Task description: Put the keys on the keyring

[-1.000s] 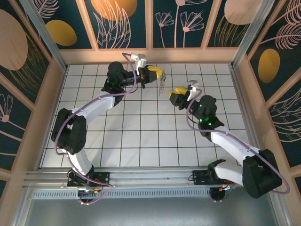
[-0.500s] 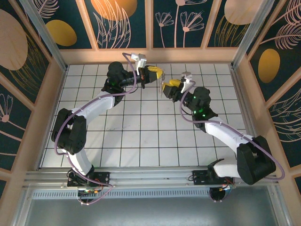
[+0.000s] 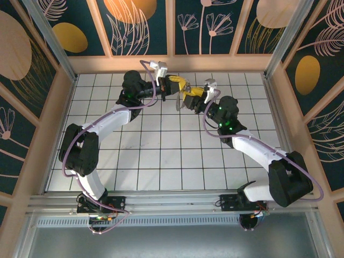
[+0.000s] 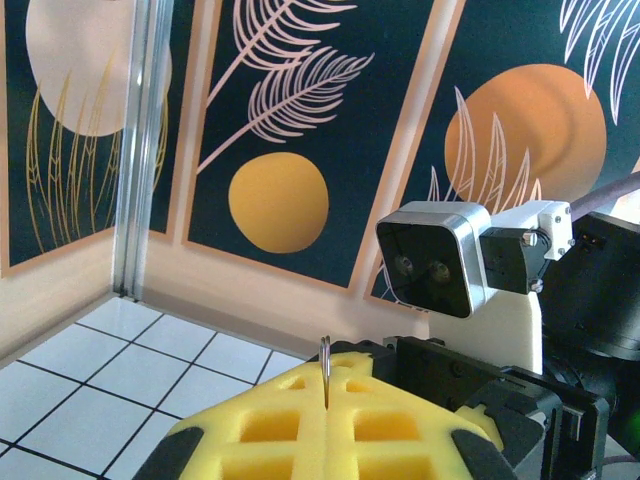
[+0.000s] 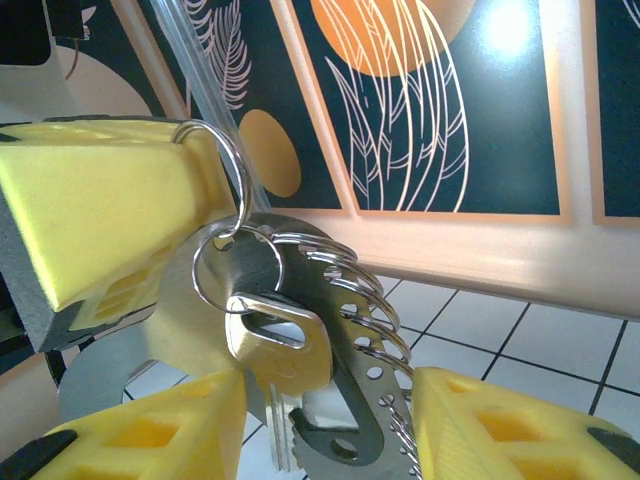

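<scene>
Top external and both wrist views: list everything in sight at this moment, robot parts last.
keyring: one, thin silvery loop, pinched in the left gripper above the far tiles
key: one clearly seen, brass-coloured, hanging from a smaller ring under the keyring; any others are hidden
perforated plate: one, silver, hanging behind the key
small rings: several, silvery, stacked along the plate's edge
tiled floor: one, white with dark lines
wall panels: several, dark teal with orange discs and leaf drawings, around the floor
arms: two, white and black, left and right, reaching to the far middle
left gripper: yellow, shut on the keyring
right gripper: yellow, open, one finger on each side of the hanging bunch
</scene>
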Action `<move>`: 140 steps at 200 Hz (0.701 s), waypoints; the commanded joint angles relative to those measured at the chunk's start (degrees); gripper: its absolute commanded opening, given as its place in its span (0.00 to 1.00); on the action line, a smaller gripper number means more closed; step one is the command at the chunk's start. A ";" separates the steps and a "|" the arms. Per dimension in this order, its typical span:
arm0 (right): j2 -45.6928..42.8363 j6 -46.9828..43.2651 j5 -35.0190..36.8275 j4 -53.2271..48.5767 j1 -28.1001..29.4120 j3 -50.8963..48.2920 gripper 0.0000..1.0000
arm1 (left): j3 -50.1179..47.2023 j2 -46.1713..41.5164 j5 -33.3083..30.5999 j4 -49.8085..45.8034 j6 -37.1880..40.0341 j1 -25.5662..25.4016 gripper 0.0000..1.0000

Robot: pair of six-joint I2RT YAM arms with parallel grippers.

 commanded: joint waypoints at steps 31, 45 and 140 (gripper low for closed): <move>-0.36 -2.73 1.70 1.34 0.16 0.88 0.47 | 0.36 -2.64 1.11 2.71 -0.78 0.08 0.00; -0.57 -2.81 2.08 1.36 0.11 0.43 0.47 | 0.34 -2.64 1.04 2.70 -0.77 0.08 0.00; -2.48 -3.93 4.22 1.39 -0.68 -1.49 0.40 | 0.52 -2.64 1.18 2.35 -0.55 0.08 0.00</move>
